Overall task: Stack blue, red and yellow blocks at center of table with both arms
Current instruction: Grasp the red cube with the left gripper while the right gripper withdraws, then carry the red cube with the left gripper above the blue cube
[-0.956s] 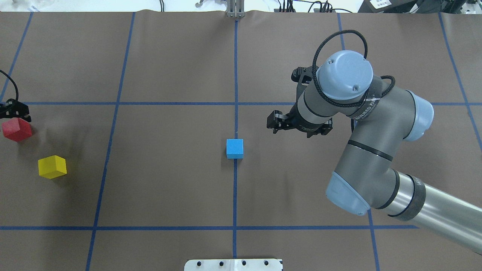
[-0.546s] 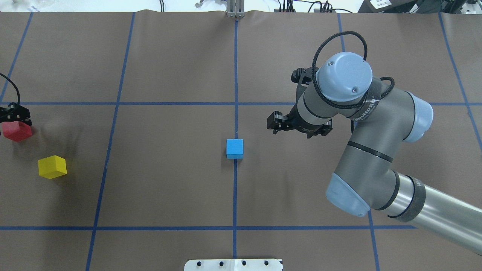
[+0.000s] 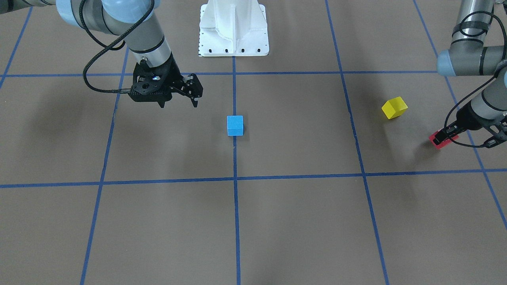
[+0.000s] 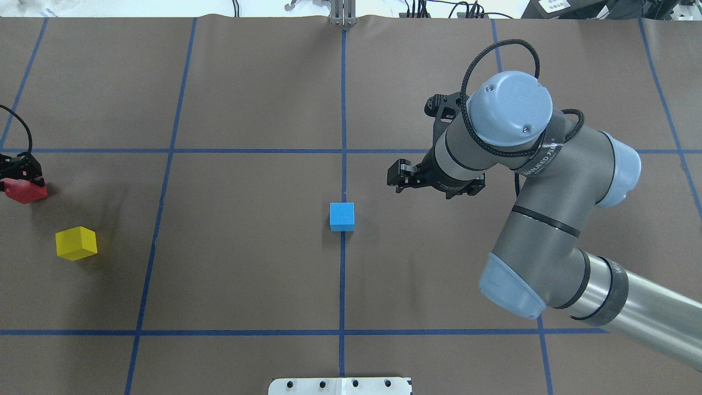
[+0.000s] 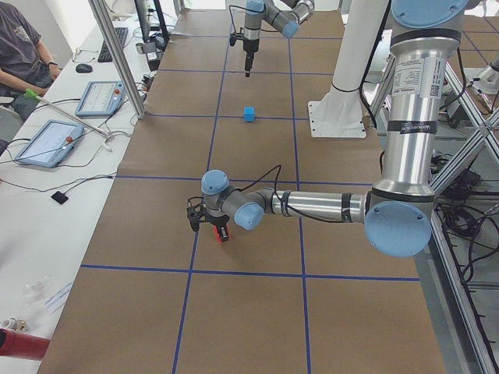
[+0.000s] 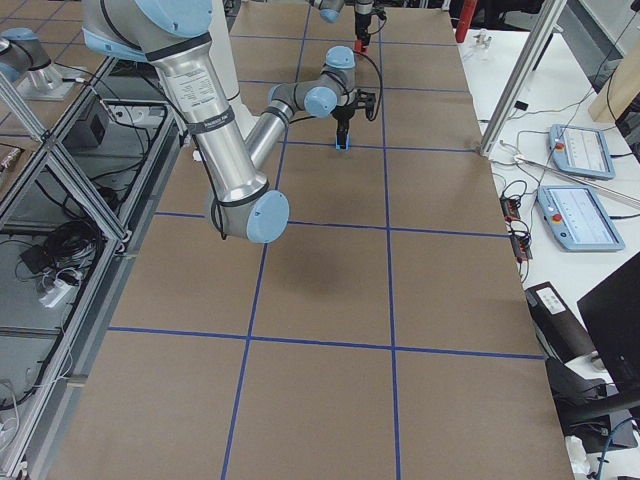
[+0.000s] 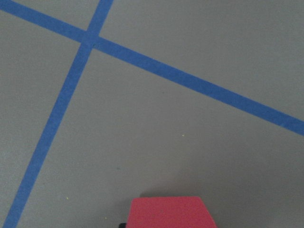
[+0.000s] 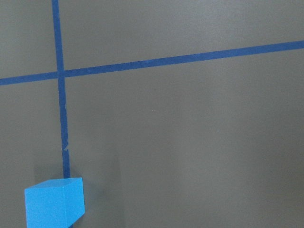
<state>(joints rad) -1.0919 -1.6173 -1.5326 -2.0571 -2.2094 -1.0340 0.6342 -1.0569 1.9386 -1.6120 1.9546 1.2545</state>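
1. Red block [image 4: 24, 193] shows less of its top than a second ago: the left pincer [image 3: 443, 137] is down at it and now covers its upper part. The right arm [image 4: 548, 219] has shifted a little, and its round cap sits slightly further right in the overhead view. The blue block [image 4: 341, 216] and yellow block [image 4: 75, 242] lie where they were.
2. From overhead the left pincer is cut off by the picture's edge. The left wrist view shows only the red block's top at the bottom, with no fingers in sight. The right pincer [image 3: 179, 103] is partly hidden under its own wrist from overhead.
3. The left pincer is down at the red block, with one black finger against it in the front view; I cannot tell whether it is clamped on. The right pincer hangs above the table [image 4: 247, 99] with its fingers apart, holding nothing, near the blue block but clear of it. That block sits on the centre tape line [image 4: 343, 109]. The red block stands at the robot's far left, with the yellow block near it.
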